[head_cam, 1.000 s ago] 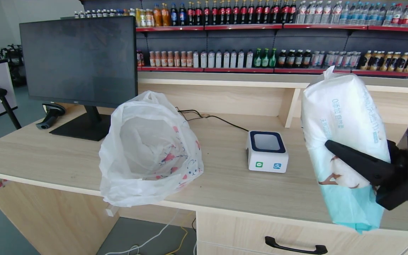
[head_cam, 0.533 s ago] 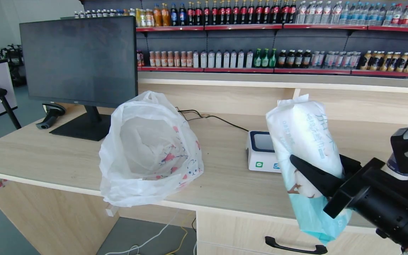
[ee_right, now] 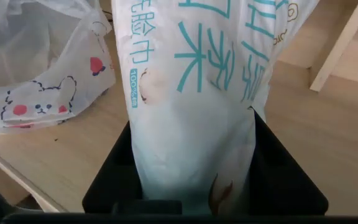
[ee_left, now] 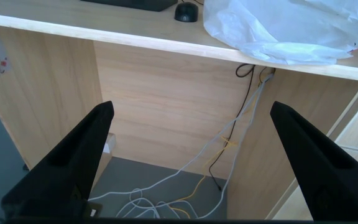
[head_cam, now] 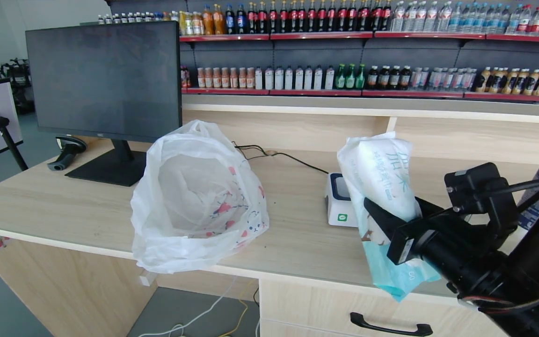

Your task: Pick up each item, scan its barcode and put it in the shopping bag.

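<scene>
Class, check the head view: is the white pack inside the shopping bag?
No, the right gripper holds the white pack up in front of the scanner, well apart from the shopping bag.

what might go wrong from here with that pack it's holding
1. The soft pack is pinched only across its middle by the right gripper, so it could sag or slip.
2. It hangs in front of the scanner, but whether a barcode faces the window cannot be told, so the scan may miss.
3. The shopping bag is limp and overhangs the counter edge. The long pack might snag its rim and drag it off.
</scene>
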Motion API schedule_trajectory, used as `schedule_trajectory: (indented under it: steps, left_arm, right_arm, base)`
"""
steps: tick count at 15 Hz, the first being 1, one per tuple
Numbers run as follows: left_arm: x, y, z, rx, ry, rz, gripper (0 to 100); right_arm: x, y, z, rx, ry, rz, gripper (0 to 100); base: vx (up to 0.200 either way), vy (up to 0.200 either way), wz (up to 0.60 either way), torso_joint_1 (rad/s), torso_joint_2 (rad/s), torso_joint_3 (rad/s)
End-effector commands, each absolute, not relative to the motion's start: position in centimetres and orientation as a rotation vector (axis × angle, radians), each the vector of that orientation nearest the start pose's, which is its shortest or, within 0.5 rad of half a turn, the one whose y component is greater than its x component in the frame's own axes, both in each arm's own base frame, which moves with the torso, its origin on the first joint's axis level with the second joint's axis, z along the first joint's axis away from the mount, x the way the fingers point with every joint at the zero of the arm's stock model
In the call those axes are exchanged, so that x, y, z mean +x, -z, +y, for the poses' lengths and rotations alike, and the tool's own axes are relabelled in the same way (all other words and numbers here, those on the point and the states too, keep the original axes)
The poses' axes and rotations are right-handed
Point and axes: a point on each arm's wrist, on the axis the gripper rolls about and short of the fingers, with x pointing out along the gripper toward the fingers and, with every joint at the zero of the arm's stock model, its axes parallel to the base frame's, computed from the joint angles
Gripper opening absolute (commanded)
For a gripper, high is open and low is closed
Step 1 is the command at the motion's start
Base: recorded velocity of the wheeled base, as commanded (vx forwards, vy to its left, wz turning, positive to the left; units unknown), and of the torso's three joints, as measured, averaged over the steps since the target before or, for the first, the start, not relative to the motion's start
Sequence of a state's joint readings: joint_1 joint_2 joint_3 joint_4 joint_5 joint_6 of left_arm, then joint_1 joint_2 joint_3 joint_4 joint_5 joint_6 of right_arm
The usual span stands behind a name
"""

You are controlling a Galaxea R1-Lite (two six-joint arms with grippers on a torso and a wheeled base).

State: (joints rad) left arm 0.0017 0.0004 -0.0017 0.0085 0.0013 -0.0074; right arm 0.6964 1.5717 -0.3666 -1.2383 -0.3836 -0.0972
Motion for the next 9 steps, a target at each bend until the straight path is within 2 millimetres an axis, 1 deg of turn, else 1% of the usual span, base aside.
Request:
schedule_trajectory:
  steps: [1, 2, 3, 5, 7, 8, 9]
  left_arm:
    - [-2.3, -7.5, 0.0, -0.008, -0.003, 0.008, 100]
    - [-2.3, -7.5, 0.0, -0.008, -0.003, 0.009, 100]
    - [-2.3, -7.5, 0.0, -0.008, -0.003, 0.008, 100]
    - [-2.3, -7.5, 0.0, -0.008, -0.003, 0.009, 100]
    - [-2.3, -7.5, 0.0, -0.008, -0.003, 0.009, 100]
    - [-2.3, -7.5, 0.0, -0.008, -0.003, 0.009, 100]
    - [-2.3, -7.5, 0.0, -0.008, -0.003, 0.009, 100]
  right_arm:
    - [19.7, -16.9, 15.6, -0.077, -0.246, -0.048, 0]
    - [19.8, -17.0, 15.7, -0.07, -0.228, -0.052, 0]
    - [20.2, -17.8, 15.9, -0.049, -0.199, -0.075, 0]
    - [20.6, -17.8, 16.2, -0.018, -0.199, -0.073, 0]
    - [20.6, -16.7, 16.3, -0.002, -0.2, -0.037, 0]
    - [20.8, -16.7, 16.4, 0.015, -0.201, -0.035, 0]
    - [21.1, -17.3, 16.7, 0.033, -0.201, -0.056, 0]
  base:
    - [0.0, 0.0, 0.0, 0.0, 0.0, 0.0]
    - [0.0, 0.0, 0.0, 0.0, 0.0, 0.0]
    - [0.0, 0.0, 0.0, 0.0, 0.0, 0.0]
    - [0.0, 0.0, 0.0, 0.0, 0.0, 0.0]
    - [0.0, 0.0, 0.0, 0.0, 0.0, 0.0]
    - [0.0, 0.0, 0.0, 0.0, 0.0, 0.0]
    - [0.0, 0.0, 0.0, 0.0, 0.0, 0.0]
